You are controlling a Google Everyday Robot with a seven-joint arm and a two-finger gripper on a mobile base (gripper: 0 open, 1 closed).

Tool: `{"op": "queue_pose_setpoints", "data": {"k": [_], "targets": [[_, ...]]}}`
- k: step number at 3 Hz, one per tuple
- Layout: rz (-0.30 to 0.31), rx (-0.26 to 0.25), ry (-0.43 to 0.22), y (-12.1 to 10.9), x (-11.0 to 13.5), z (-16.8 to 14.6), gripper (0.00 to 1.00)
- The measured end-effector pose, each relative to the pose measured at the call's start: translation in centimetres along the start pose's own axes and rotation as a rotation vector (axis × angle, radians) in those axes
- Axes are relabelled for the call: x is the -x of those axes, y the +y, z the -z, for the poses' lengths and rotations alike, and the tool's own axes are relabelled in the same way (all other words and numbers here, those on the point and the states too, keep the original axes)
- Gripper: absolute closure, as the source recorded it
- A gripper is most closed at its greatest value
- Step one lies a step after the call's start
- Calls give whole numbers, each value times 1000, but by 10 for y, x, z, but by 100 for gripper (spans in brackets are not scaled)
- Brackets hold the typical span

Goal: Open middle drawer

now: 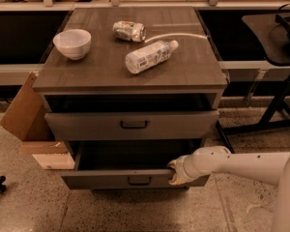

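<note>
The middle drawer (101,179) is a shallow dark wood-grain drawer with a small black bar handle (139,180). It stands pulled out toward me, and its dark inside shows behind the front. My gripper (176,173) is at the right end of the drawer front, against its top edge, at the tip of my white arm (232,162), which reaches in from the right. The lowest drawer is hidden under the pulled-out one.
The taller top drawer (87,125) stands slightly out. On the cabinet top lie a white bowl (72,43), a crushed can (129,31), a plastic bottle (150,56) and a white cable (183,35). A cardboard box (24,108) leans at the left. A black stand (275,81) is at the right.
</note>
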State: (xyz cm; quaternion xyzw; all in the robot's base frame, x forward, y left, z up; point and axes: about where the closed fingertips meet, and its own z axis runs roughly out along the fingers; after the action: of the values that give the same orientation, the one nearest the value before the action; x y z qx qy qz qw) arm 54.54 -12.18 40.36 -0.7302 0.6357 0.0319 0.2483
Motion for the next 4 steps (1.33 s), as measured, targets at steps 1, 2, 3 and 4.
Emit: {"op": "queue_pose_setpoints", "data": {"k": [1, 2, 3, 4], "targets": [[0, 1, -1, 0, 0, 0, 100], [4, 68, -83, 45, 16, 2, 100], [4, 70, -85, 44, 17, 7, 82], [5, 72, -86, 45, 18, 6, 58]]}}
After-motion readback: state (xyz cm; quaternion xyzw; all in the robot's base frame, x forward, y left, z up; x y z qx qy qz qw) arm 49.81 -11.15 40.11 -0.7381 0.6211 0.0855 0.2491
